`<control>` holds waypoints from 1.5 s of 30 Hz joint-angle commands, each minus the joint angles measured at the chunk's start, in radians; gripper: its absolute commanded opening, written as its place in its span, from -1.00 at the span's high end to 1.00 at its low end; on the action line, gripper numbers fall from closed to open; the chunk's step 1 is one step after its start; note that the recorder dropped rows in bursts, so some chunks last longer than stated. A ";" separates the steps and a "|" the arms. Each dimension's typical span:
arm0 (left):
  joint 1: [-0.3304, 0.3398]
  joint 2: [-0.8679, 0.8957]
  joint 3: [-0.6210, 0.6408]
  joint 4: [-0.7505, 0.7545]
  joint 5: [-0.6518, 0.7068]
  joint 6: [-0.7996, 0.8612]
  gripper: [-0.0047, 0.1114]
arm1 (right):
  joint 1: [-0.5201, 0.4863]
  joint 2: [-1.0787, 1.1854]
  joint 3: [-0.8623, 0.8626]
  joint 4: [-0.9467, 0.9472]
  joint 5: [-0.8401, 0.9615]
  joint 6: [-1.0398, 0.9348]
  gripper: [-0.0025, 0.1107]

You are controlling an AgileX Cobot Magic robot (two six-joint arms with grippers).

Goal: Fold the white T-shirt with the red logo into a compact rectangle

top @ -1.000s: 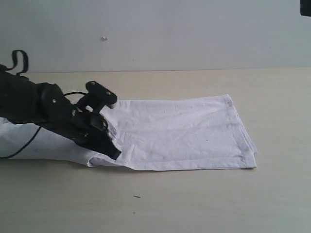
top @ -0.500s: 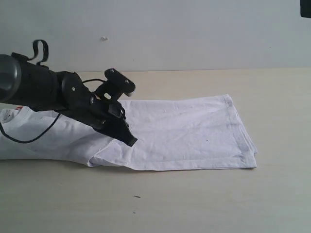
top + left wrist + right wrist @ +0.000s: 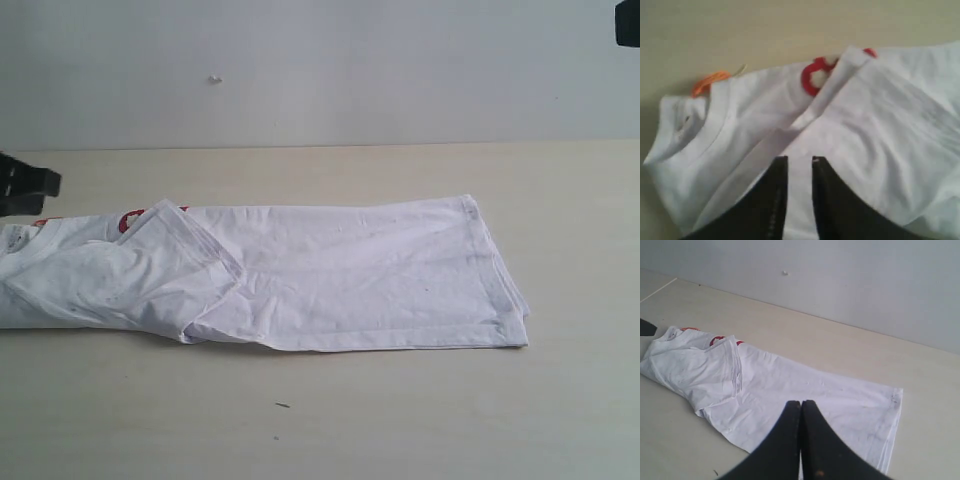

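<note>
The white T-shirt (image 3: 340, 275) lies flat on the table, folded into a long band from the left edge to the right of centre. One sleeve (image 3: 175, 265) is turned over onto the body at its left end. Only a bit of the red logo (image 3: 130, 220) peeks out beside that sleeve. In the left wrist view I see the ribbed collar (image 3: 705, 135), the orange neck tag (image 3: 710, 82) and a red letter of the logo (image 3: 815, 75). My left gripper (image 3: 800, 161) hovers by the collar end, open by a narrow gap, holding nothing. My right gripper (image 3: 801, 403) is shut and empty, high above the shirt (image 3: 790, 385).
The pale wooden table (image 3: 400, 420) runs back to a grey wall (image 3: 350, 70). A black tip of the left arm (image 3: 25, 185) shows at the left edge, and a bit of the right arm (image 3: 628, 22) at the top right corner. A small dark speck (image 3: 282, 405) lies in front of the shirt.
The left arm has pulled back to the left off the shirt. The sleeve it covered now lies folded over the body, uncovering the collar end and a bit of red logo.
</note>
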 commanded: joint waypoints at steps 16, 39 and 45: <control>0.280 0.426 -0.224 -0.030 0.087 -0.173 -0.13 | -0.003 -0.083 0.001 0.062 0.027 -0.047 0.96; 0.280 0.564 -0.250 -0.240 0.191 0.023 0.29 | -0.003 -0.083 0.001 0.072 0.031 -0.047 0.96; 0.276 0.562 -0.314 -0.254 0.338 0.053 0.92 | -0.003 -0.083 0.001 0.072 0.033 -0.050 0.96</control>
